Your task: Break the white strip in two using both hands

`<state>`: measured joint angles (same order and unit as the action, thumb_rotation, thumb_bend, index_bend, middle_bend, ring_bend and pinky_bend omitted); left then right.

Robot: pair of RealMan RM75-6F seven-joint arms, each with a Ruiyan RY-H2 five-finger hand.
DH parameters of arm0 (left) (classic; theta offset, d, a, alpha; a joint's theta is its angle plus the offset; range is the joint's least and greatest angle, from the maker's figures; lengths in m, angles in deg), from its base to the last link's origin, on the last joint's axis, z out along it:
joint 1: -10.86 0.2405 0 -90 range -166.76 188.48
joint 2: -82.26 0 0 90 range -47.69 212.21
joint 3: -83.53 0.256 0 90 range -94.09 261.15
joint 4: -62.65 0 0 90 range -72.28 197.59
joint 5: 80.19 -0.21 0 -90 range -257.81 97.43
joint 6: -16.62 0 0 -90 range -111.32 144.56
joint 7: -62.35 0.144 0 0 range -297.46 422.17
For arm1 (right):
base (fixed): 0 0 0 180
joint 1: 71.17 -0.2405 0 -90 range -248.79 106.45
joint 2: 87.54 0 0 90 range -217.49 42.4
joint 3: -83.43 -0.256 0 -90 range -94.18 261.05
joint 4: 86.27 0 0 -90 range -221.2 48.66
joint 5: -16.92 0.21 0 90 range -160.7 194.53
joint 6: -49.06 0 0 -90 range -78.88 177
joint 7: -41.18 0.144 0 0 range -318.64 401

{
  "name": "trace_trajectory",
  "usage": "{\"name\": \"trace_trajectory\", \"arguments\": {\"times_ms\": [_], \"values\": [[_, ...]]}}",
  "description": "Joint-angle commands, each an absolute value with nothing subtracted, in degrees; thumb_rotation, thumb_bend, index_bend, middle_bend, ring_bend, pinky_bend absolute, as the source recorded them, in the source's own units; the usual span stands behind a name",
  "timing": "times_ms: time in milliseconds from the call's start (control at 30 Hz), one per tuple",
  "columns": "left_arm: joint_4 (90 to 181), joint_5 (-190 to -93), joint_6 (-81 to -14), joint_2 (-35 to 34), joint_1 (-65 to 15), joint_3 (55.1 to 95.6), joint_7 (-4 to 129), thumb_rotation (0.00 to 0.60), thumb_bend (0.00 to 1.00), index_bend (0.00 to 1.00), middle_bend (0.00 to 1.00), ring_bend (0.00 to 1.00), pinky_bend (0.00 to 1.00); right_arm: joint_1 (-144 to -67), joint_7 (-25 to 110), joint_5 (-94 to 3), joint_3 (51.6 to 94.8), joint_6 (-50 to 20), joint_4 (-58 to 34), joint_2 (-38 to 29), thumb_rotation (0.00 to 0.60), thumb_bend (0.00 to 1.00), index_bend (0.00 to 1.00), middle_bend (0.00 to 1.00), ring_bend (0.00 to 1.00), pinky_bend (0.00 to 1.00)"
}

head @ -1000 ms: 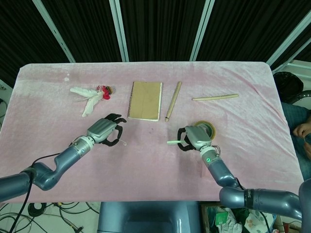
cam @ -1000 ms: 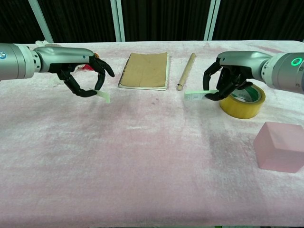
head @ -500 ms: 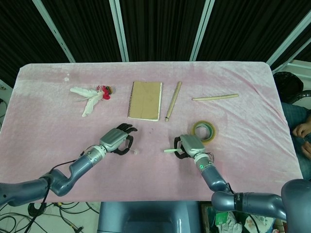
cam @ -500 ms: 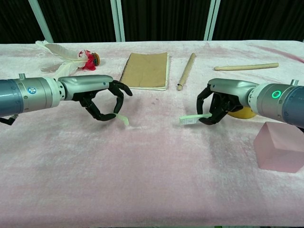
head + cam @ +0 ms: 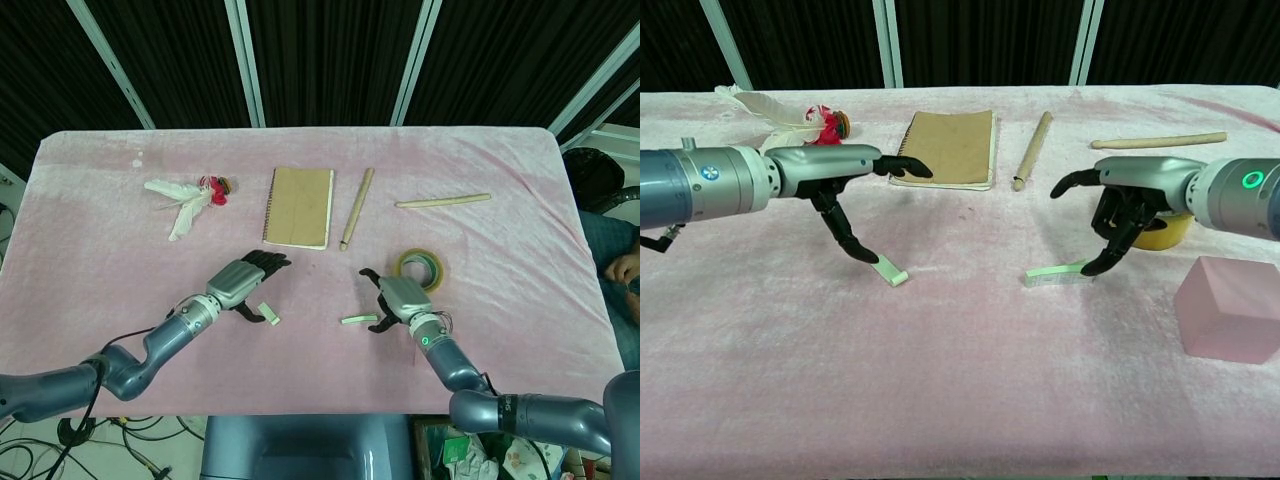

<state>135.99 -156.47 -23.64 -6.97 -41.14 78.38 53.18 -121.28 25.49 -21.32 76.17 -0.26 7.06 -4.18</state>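
Observation:
The white strip is in two pieces, both flat on the pink cloth. The shorter piece [image 5: 267, 313] [image 5: 892, 273] lies just beside my left hand [image 5: 238, 283] [image 5: 845, 185], whose fingers are spread above it. The longer piece [image 5: 354, 320] [image 5: 1055, 274] lies at the fingertips of my right hand [image 5: 397, 297] [image 5: 1120, 195], also spread. Neither hand holds anything. One fingertip of each hand reaches down close to its piece; I cannot tell whether they touch.
A brown notebook [image 5: 298, 207] [image 5: 945, 148] and a wooden stick [image 5: 356, 207] lie behind the hands, with a second stick [image 5: 442, 201] further right. A yellow tape roll [image 5: 421, 267] sits behind my right hand. A pink block [image 5: 1230, 308] stands at front right. White feathers [image 5: 185, 200] lie at back left.
Both hands have dropped to the cloth and spread their fingers, letting go of the strip pieces, which now lie on the table.

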Motion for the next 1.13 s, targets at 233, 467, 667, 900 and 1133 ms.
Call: {"name": "trace_trajectory", "arguments": {"times_ms": [233,467,667,900,1133], "values": [[143.9,-153.3,-27.8,6.0,-38.8,74.4,54.3,0.600,0.13,0.06,0.02,0.00,0.00,-117.4,27.5,-21.4,73.4,-1.9,15.9,-23.5,0.600,0.02,0.11,0.58,0.67,0.58],[147.7,-154.0,-32.3,13.6,-34.0,75.2,52.3,0.600,0.15,0.09,0.03,0.00,0.00,-110.2,33.7,-29.5,75.7,-4.5,14.2,-29.2,0.600,0.02,0.10,0.20,0.24,0.22],[154.0,-155.5,-39.2,20.9,-26.8,79.3,56.8,0.600,0.15,0.08,0.03,0.00,0.00,-101.9,37.8,-45.3,79.6,-15.1,9.9,-27.9,0.600,0.02,0.08,0.14,0.21,0.18],[160.0,-155.9,-53.9,24.1,-12.6,86.2,61.6,0.600,0.15,0.08,0.03,0.00,0.00,-91.1,37.2,-55.8,84.6,-30.6,1.2,-20.5,0.600,0.02,0.07,0.12,0.20,0.18],[158.7,-158.3,-61.6,22.5,-4.1,90.1,61.1,0.600,0.15,0.08,0.02,0.00,0.00,-84.4,37.2,-57.7,86.3,-36.9,-3.6,-15.2,0.600,0.04,0.05,0.12,0.20,0.18]]}}
